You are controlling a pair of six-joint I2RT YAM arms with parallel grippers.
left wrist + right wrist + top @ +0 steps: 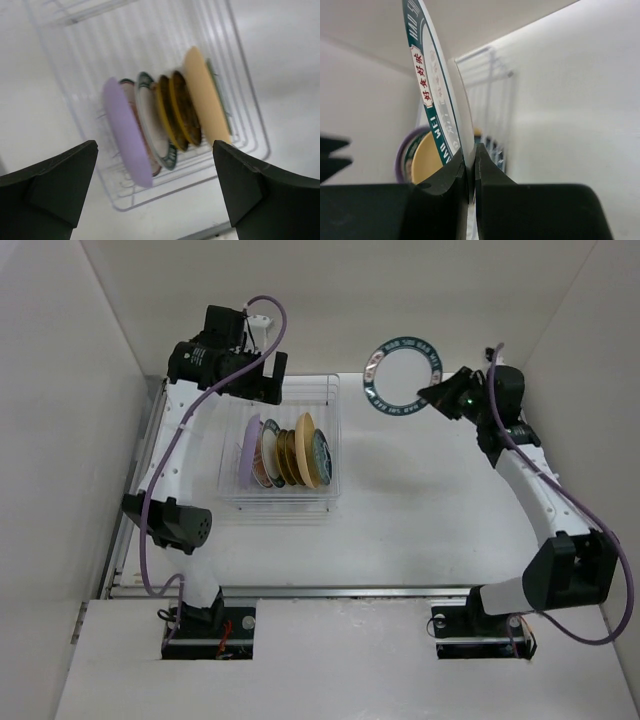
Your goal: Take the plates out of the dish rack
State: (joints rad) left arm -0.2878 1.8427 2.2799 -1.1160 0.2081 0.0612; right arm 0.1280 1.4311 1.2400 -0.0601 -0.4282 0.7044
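The white wire dish rack (318,390) stands at mid-table with several plates upright in it, from a lavender one (247,450) on the left to a dark teal one (307,450) on the right. My left gripper (268,388) hovers over the rack's far end, open wide and holding nothing. In the left wrist view its fingers (60,180) frame the lavender plate (125,132) and the yellow plate (202,95) below. My right gripper (437,395) is shut on the rim of a white plate with a dark teal rim (403,375), held in the air right of the rack. The right wrist view shows the gripper (471,160) pinching that plate (432,85).
White walls close in the table at the back and on both sides. A metal rail (330,590) runs along the near edge, with both arm bases on its near side. The rack (490,75) lies well beyond the held plate in the right wrist view.
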